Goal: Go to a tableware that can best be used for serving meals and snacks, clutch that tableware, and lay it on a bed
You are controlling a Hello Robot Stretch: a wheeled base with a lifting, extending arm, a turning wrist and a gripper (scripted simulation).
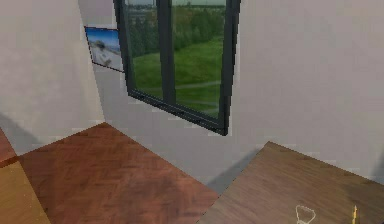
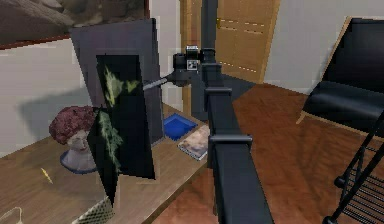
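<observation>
In the arm side view the dark arm (image 2: 225, 130) rises over a wooden table (image 2: 40, 180). Its two white squares (image 2: 187, 60) sit at the far end, and the gripper (image 2: 152, 83) reaches left from them toward a tall dark upright panel (image 2: 120, 100) with green patches. I cannot tell whether the gripper holds anything. A small flat blue thing (image 2: 177, 124) lies on the table just below the gripper, too small to name. Beside it lies a pale flat stack (image 2: 196, 145).
A bust with reddish hair (image 2: 72, 135) stands on the table left of the panel. A black chair (image 2: 352, 80) and a wooden door (image 2: 242, 35) lie beyond. The forward view has a dark-framed window (image 1: 180, 55), a wall picture (image 1: 105, 47) and a table corner (image 1: 290, 185) with small items.
</observation>
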